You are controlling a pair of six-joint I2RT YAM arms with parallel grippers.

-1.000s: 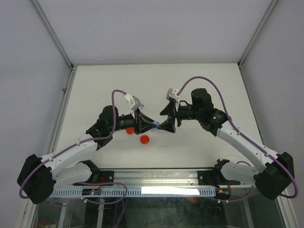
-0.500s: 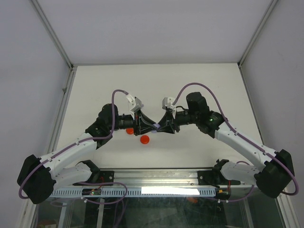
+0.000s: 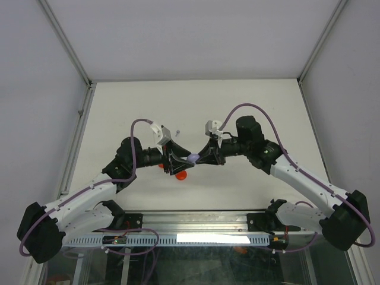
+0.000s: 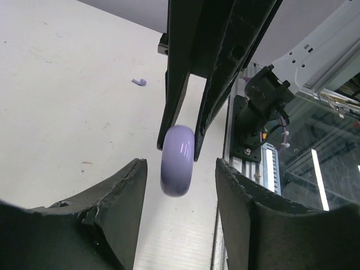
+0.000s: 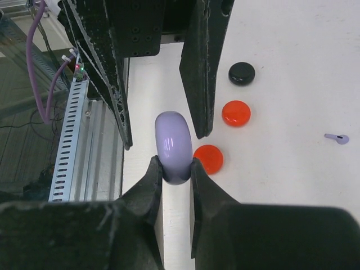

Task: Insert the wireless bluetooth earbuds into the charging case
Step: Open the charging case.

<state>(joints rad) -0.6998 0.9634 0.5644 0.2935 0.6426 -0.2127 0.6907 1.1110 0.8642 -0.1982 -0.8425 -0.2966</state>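
Mid-frame, the right end effector [image 5: 176,169] has just clamped onto the lavender case [image 5: 173,140] as the left end effector [image 4: 180,174] releases it, jaws half open and empty, so the handover looks done; a lavender earbud [image 4: 139,82] lies on the tabletop [image 4: 56,112], upper left.

The top camera is looking down from behind; both wrist cameras (facing each other) are closely framing one lavender case [image 4: 177,160].
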